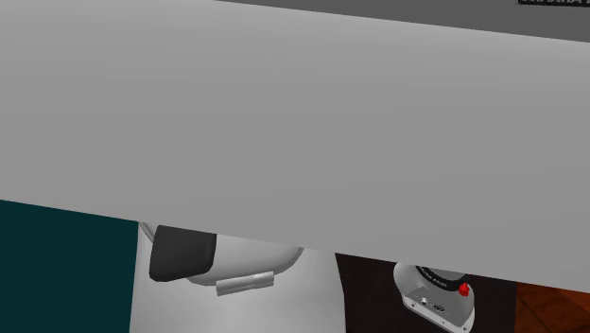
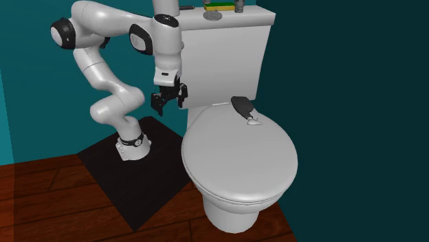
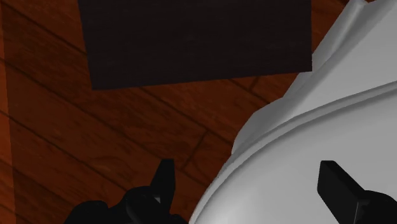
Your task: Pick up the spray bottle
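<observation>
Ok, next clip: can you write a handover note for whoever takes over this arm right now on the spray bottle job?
Gripper: open, holding nothing, pointing down over the edge of the toilet lid, on the second exterior view's left side of it.
Spray bottle: dark, lying on its side on the closed lid, close to the tank and well apart from the gripper.
Done: nothing grasped yet.
Left: carry the gripper across the lid to the bottle, lower the fingers around it, close, and lift.
</observation>
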### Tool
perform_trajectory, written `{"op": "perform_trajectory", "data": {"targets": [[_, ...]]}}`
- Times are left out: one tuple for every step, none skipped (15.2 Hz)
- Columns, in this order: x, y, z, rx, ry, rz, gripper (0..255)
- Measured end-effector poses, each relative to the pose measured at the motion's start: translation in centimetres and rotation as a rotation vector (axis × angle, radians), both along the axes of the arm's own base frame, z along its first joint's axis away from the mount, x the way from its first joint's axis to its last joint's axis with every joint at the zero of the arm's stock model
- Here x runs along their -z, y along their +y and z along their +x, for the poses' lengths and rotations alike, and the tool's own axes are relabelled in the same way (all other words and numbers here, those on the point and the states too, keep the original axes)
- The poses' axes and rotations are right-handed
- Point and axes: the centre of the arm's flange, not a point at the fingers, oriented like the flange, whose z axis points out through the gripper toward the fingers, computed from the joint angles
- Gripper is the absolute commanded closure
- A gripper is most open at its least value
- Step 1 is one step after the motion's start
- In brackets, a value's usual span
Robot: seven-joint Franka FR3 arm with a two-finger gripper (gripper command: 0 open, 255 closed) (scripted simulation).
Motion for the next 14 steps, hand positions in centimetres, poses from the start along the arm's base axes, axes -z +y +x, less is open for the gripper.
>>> {"op": "perform_trajectory", "data": {"targets": [[0.2,1.2,0.1,0.015,-0.002,-0.008,0],[0.4,2.5,0.6,0.03,-0.006,-0.016,0],[0.7,3.7,1.3,0.045,-0.007,-0.025,0],[0.8,5.3,2.1,0.059,-0.01,-0.032,0],[0.6,6.8,2.5,0.074,-0.011,-0.04,0],[0.8,8.2,2.9,0.089,-0.013,-0.048,0],[0.9,9.6,3.3,0.103,-0.016,-0.056,0],[1.0,10.9,3.9,0.118,-0.018,-0.064,0],[1.3,12.2,4.4,0.133,-0.02,-0.072,0],[1.7,13.5,4.9,0.148,-0.022,-0.08,0],[2.0,14.7,5.6,0.163,-0.025,-0.089,0],[2.2,15.7,6.3,0.178,-0.027,-0.097,0],[2.6,17.1,6.7,0.191,-0.029,-0.105,0],[2.8,18.4,7.4,0.206,-0.031,-0.113,0]]}}
